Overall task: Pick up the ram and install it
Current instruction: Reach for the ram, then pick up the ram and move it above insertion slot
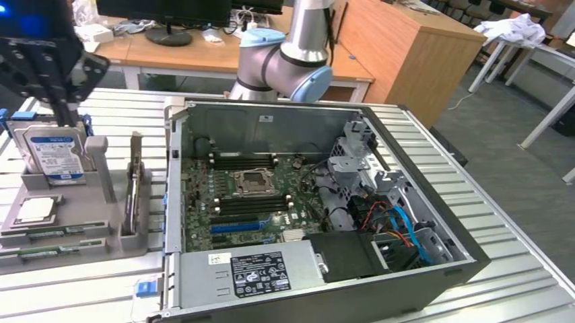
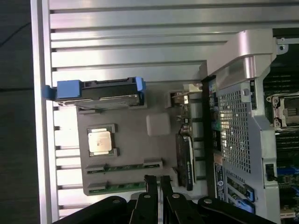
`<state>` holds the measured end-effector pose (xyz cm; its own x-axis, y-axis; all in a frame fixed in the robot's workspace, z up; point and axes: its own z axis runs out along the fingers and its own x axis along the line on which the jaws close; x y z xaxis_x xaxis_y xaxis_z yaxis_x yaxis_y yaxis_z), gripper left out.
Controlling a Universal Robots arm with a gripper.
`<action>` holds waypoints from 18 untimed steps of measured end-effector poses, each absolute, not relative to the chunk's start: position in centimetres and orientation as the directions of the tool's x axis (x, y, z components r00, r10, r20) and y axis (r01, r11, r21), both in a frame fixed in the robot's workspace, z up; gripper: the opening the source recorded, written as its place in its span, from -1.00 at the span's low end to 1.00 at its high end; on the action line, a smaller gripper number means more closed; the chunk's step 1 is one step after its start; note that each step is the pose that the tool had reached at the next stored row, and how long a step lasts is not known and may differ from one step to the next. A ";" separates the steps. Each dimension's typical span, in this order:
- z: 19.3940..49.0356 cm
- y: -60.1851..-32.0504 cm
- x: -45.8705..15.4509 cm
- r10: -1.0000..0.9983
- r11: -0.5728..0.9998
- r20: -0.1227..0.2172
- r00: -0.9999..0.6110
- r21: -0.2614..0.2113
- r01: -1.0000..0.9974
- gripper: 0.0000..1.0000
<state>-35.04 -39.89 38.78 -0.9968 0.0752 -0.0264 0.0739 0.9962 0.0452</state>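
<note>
step in hand: by my reading the approach to the pick; nothing is lifted and nothing is installed yet.
end effector (image 2: 157, 183): fingers pressed together or very nearly so, with nothing between them; it hangs above the grey holder (image 2: 135, 140) at the exterior view's left.
ram (image 2: 122, 166): a thin green stick standing on its long edge in a slot of the grey holder, on the table (image 2: 117, 37), just outside the open computer case (image 1: 269, 111); the end effector does not touch it.
second ram stick (image 2: 122, 187): lies parallel and just beside the first, in the next slot; in the wrist view the fingertips sit closest to one end of this pair.
neighbours: the processor chip (image 1: 36, 210) is just beyond the sticks and the hard drive (image 1: 54, 158) stands farther still; an upright card (image 1: 134, 182) stands between holder and case.
target: the memory slots (image 1: 235, 161) flank the processor socket on the motherboard (image 1: 202, 195), well apart from the holder.
what the pick calls for: i judge the fingers must spread, line up across the stick's narrow width and come down square, so they clear the slot walls and the neighbouring stick.
risk: a skewed grip on so thin a board could tilt it.
</note>
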 end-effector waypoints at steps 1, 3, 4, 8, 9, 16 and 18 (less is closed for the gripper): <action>38.8 -39.9 -35.5 0.075 0.996 -0.026 -0.997 0.045 0.074 -0.65; 38.8 -39.9 -36.4 0.075 0.996 -0.027 -0.997 0.045 0.074 -0.65; 38.8 -39.9 -36.9 0.075 0.996 -0.026 -0.997 0.045 0.074 -0.65; 38.8 -39.9 -37.5 0.075 0.996 -0.026 -0.997 0.045 0.074 -0.65; 38.8 -39.9 -37.5 0.075 0.996 -0.026 -0.997 0.045 0.074 -0.65; 38.8 -39.9 -37.5 0.075 0.996 -0.027 -0.997 0.045 0.074 -0.65; 38.8 -39.9 -37.5 0.075 0.996 -0.026 -0.997 0.045 0.074 -0.65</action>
<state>-37.49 -39.89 38.77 -0.9968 0.0751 -0.0264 0.0739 0.9962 0.0453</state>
